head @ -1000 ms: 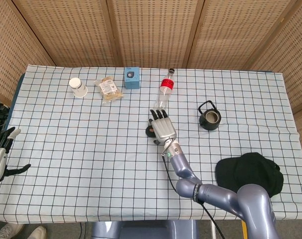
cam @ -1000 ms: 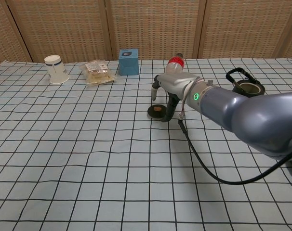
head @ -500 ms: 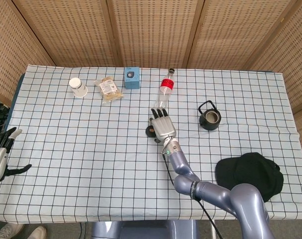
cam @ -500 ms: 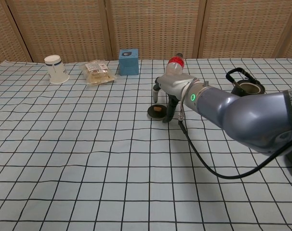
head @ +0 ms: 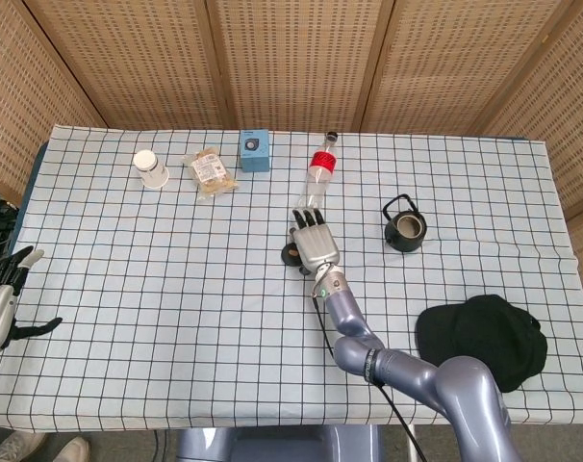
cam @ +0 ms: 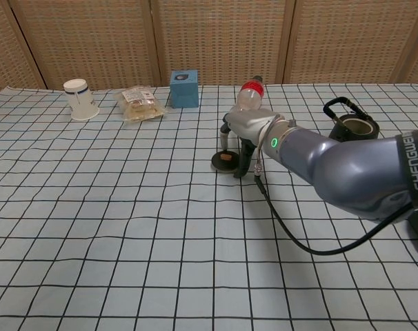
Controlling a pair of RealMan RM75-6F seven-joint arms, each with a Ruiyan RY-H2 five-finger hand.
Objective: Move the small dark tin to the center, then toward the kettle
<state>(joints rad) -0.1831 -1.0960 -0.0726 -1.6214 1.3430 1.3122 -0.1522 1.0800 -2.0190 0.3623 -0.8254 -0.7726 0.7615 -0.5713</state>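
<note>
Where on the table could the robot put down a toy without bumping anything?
Most of the near half of the checked table is bare cloth, and so is the stretch between the right hand and the kettle. It is crowded at the far edge: cup, snack bag, blue box, bottle. The black cap fills the near right corner.

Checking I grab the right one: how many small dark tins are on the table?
1: the small dark tin sits mid-table under the right hand, left of the kettle.
</note>
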